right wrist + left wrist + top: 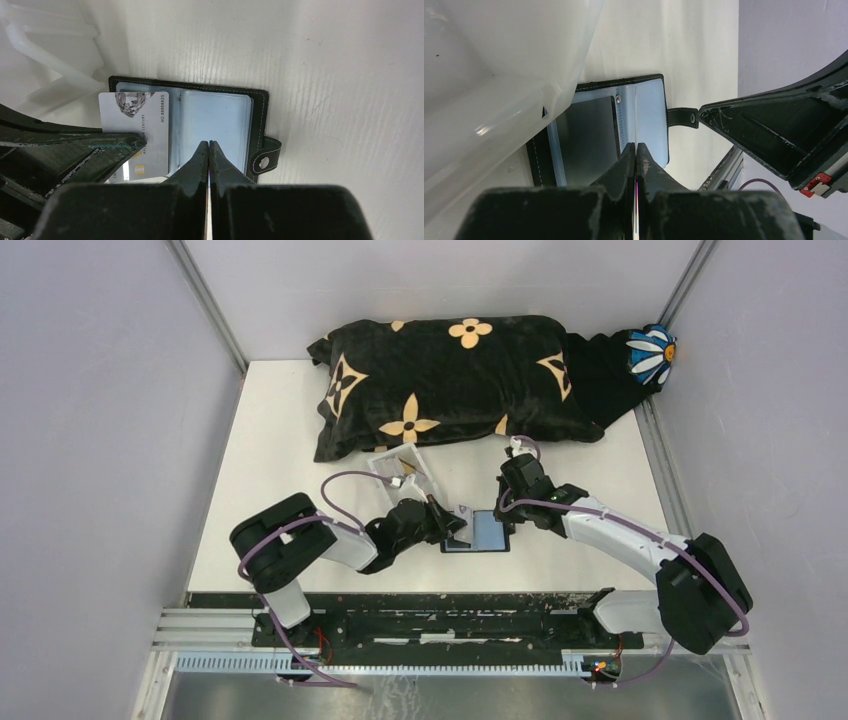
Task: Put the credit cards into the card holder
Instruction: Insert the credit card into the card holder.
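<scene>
White table (pixel 250 460) carries the black leather-like folding card holder (pixel 220 117), lying open between the arms. Insertion's on: left end effector (pixel 636 148) is clamped on a silver-grey plastic card (pixel 150 115) over the left page, and next it needs sliding into a sleeve. Right end effector (pixel 208 145) is closed and seemingly empty, tips at the holder's right edge.

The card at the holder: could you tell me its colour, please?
The card is silver-grey, shown best in the right wrist view.

Lab robot cell: grey panel walls (pixel 90 440), aluminium rail (pixel 380 625), white table (pixel 270 460)
</scene>
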### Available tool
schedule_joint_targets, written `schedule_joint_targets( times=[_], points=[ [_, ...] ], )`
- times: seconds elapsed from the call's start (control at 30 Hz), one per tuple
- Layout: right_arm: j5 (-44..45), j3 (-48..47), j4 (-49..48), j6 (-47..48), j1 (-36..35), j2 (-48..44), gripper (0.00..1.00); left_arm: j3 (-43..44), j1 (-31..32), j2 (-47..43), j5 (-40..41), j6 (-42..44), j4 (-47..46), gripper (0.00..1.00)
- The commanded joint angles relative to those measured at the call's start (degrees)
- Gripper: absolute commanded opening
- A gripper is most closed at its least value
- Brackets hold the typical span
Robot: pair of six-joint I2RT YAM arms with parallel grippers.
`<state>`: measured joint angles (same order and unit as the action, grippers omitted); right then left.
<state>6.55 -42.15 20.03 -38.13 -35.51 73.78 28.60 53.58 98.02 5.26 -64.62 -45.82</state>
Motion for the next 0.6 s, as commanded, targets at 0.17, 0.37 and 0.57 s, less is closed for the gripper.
schedule_joint_targets(
  times=[0.17, 0.37, 0.57],
  points=[
    [0.0, 1.3, -4.8, -0.5, 0.1, 2.4, 0.01, 4.3, 1.4, 3.2, 2.4, -2.8, -0.6, 0.03],
    [0.7, 2.7, -5.2, -0.9, 0.1, 3.1, 0.01, 5.7, 2.1, 4.5, 3.2, -3.1, 1.0, 0.03],
    [1.0, 4.2, -5.7, -1.4, 0.1, 2.9, 0.01, 5.7, 3.1, 3.7, 5.3, -3.4, 4.0, 0.03]
  ],
)
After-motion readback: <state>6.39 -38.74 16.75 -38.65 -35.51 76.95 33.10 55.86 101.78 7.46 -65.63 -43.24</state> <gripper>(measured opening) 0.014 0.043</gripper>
